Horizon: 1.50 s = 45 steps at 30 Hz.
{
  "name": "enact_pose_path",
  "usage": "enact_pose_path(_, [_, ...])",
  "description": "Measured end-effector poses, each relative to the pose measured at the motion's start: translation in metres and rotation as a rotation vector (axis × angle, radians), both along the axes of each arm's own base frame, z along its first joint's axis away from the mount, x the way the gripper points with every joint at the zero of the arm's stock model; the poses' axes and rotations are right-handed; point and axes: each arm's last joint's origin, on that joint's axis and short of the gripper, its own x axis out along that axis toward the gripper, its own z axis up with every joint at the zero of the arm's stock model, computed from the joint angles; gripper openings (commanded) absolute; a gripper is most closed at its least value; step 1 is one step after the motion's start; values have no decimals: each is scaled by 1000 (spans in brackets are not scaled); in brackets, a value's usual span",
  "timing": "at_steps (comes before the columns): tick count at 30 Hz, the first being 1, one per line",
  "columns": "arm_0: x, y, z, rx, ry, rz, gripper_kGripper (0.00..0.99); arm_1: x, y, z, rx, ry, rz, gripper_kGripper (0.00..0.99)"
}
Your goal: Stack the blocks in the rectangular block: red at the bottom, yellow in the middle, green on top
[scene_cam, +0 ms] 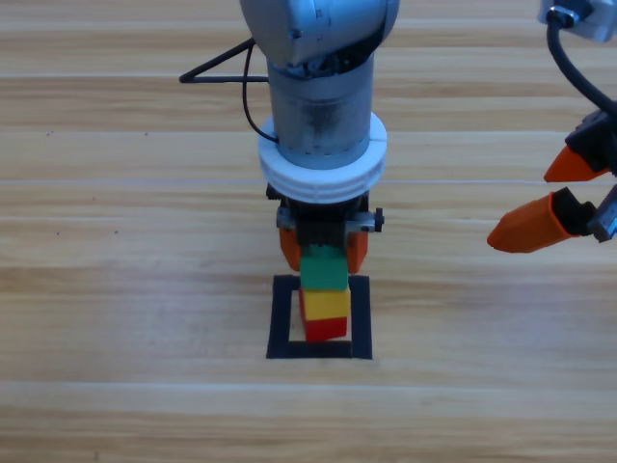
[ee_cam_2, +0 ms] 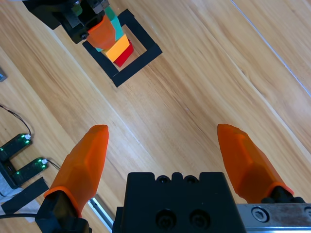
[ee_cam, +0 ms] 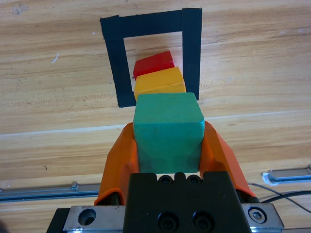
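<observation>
Between orange jaws of left pincer (scene_cam: 323, 253): green cube (scene_cam: 324, 268), clamped, seated on yellow cube (scene_cam: 325, 305), red cube (scene_cam: 326, 331) at bottom. Stack stands inside black tape square (scene_cam: 281, 318) on counter (scene_cam: 116, 289), tape strips close on either side. Well off to right: right pincer (ee_cam_2: 165, 150), jaws wide apart, empty, above bare wood.

Overhead view, two wrist views, shared tape square (scene_cam: 320, 317)

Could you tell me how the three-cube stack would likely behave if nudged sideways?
The stack would probably tip, being tall and narrow. Its flat-faced, matte cubes look unlikely to roll or slip. The left gripper, shut on the green cube, likely steadies it now.
</observation>
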Motion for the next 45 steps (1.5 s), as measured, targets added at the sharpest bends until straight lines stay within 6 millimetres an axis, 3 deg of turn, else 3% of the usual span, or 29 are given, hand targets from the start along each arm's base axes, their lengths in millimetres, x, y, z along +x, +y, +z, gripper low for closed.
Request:
enact_pose_path(4, [0, 0, 0, 0, 0, 0, 0, 4, 4, -8, -20, 20, 0, 986])
enact_pose_path(19, [3, -3, -9, 14, 11, 0, 0, 4, 4, -8, -20, 21, 0, 986])
enact_pose_path(20, [3, -3, -9, 14, 11, 0, 225, 4, 4, -8, -20, 21, 0, 986])
enact_pose_path(22, [3, -3, -9, 14, 11, 0, 845, 4, 4, -8, -20, 21, 1, 986])
enact_pose_path(23, [3, -3, -9, 14, 11, 0, 974, 4, 4, -8, -20, 21, 1, 986])
enact_pose_path(39, [1, 1, -6, 30, -6, 1, 990, 4, 4, -8, -20, 22, 1, 986])
enact_pose_path(41, [-2, 5, 7, 16, -37, 2, 990, 4, 4, -8, -20, 21, 2, 985])
enact_pose_path(45, [-22, 30, 92, -108, -228, -32, 990, 4, 5, -8, -15, 24, 16, 985])
